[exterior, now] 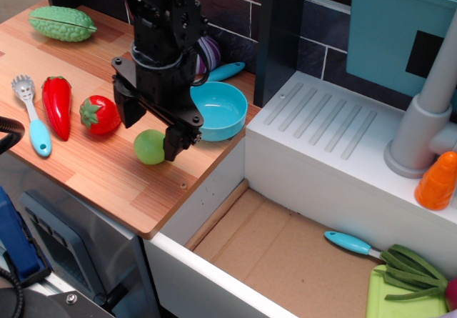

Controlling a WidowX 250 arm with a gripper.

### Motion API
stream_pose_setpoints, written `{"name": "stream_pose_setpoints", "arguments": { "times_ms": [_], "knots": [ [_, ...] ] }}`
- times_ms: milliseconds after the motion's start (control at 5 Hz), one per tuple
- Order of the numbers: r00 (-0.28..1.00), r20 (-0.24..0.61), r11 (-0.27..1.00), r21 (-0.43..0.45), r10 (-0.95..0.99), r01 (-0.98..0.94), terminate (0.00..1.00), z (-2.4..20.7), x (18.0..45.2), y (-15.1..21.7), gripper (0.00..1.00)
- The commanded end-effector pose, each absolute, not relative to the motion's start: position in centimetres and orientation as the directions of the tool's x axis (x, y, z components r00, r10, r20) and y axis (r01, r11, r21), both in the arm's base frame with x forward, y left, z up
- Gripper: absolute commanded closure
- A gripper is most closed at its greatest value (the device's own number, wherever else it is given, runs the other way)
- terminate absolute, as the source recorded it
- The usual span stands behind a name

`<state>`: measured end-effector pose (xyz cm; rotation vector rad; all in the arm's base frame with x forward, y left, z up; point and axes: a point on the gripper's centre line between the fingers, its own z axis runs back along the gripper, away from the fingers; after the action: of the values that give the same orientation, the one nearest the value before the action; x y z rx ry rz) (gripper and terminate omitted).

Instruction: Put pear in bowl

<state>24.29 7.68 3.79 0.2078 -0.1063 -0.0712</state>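
Observation:
The pear (pixel 148 147), small, smooth and light green, lies on the wooden counter (pixel 93 168) near its front right part. My black gripper (pixel 151 128) is open and stands right over it, one finger behind and to the left of the pear, the other (pixel 175 143) close at its right side. The turquoise bowl (pixel 228 128) is empty and sits just right of the gripper, at the counter's right edge.
A strawberry (pixel 100 114), a red pepper (pixel 56 105) and a turquoise-handled utensil (pixel 32 121) lie left of the pear. A bumpy green gourd (pixel 62 23) is at the back left. A purple vegetable (pixel 209 51) sits behind the bowl. The white drainer (pixel 321 139) is to the right.

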Motion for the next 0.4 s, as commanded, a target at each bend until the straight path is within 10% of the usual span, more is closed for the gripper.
{"name": "stream_pose_setpoints", "arguments": {
  "times_ms": [0,200],
  "knots": [
    [0.984,0.141,0.974,0.215,-0.110,0.079,0.00,3.66,25.36,8.69,0.00],
    [0.982,0.153,0.974,0.211,-0.109,0.075,0.00,2.81,25.26,9.13,0.00]
  ]
}}
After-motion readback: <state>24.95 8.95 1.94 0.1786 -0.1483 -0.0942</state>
